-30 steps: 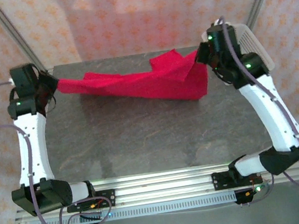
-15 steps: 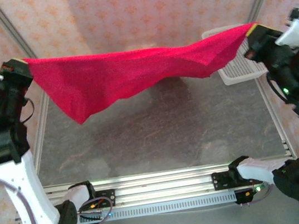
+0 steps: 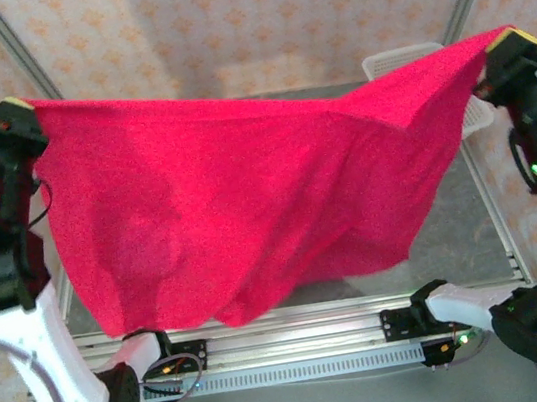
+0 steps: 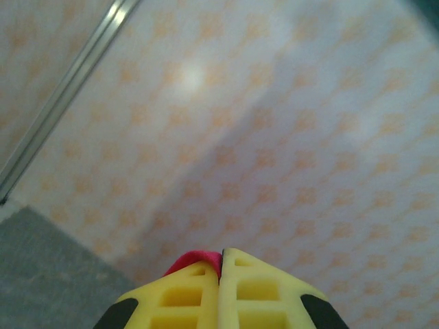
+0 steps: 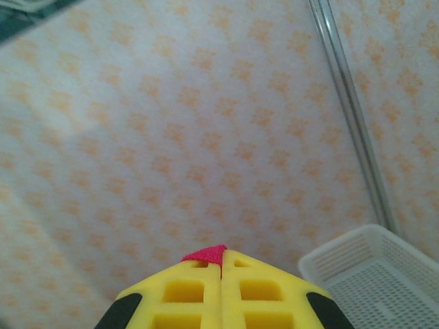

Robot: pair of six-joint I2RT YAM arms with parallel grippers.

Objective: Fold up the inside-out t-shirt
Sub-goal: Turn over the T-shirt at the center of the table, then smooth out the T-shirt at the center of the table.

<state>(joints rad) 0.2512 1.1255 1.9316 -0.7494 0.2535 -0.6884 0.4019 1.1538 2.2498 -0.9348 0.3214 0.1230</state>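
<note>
The crimson t-shirt point(image 3: 249, 204) hangs spread wide in the air between both arms, high above the table, its lower edge drooping toward the near rail. My left gripper point(image 3: 22, 119) is shut on its upper left corner; a sliver of red cloth point(image 4: 199, 260) pokes out between the yellow fingers point(image 4: 185, 295). My right gripper point(image 3: 508, 42) is shut on the upper right corner, with a red tip point(image 5: 206, 255) pinched between its fingers point(image 5: 257, 288). No white tag shows.
A white mesh basket point(image 3: 409, 61) sits at the table's back right corner, partly behind the cloth, and its rim point(image 5: 370, 250) appears in the right wrist view. The grey table point(image 3: 454, 224) shows at the right. Metal frame posts point(image 3: 19, 51) rise at the back corners.
Both arms have lifted the t-shirt off the table and raised it further toward the camera. The cloth has unfurled from a bunched strip into a broad hanging sheet.
</note>
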